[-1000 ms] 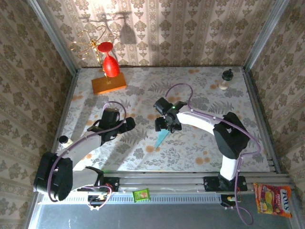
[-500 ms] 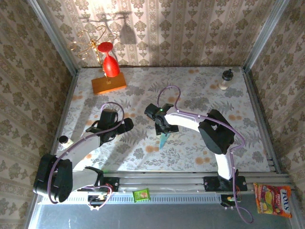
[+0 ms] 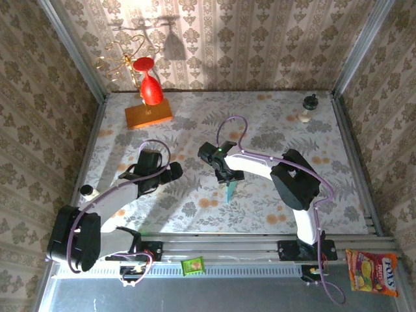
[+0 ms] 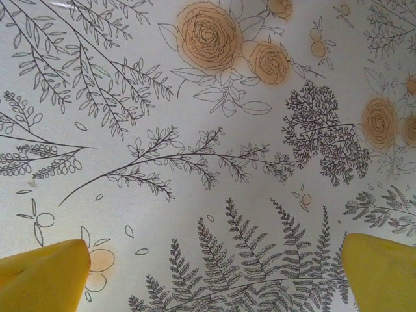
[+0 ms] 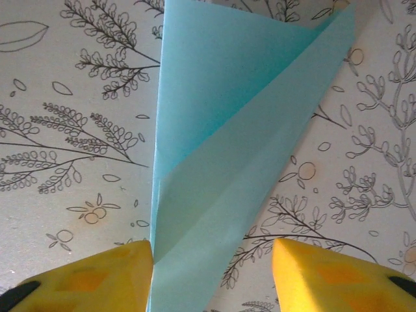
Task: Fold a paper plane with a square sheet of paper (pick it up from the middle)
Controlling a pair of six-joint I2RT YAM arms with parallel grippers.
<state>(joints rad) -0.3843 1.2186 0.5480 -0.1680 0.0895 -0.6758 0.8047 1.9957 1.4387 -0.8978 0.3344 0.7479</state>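
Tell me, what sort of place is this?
Probably a staged robot test booth, not a home: wallpapered panels in metal frames, a floral table, and a left arm and right arm bolted to a rail.

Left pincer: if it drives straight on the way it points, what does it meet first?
The flowered table cover. The left pincer points down at it, open, nothing between its fingers; depth to it is unclear.

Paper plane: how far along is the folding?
Mostly done, it seems: the paper plane lies as a folded, creased dart. In hand: the right gripper straddles it, jaws apart; the left gripper is open over bare tablecloth. Left: perhaps a final crease.
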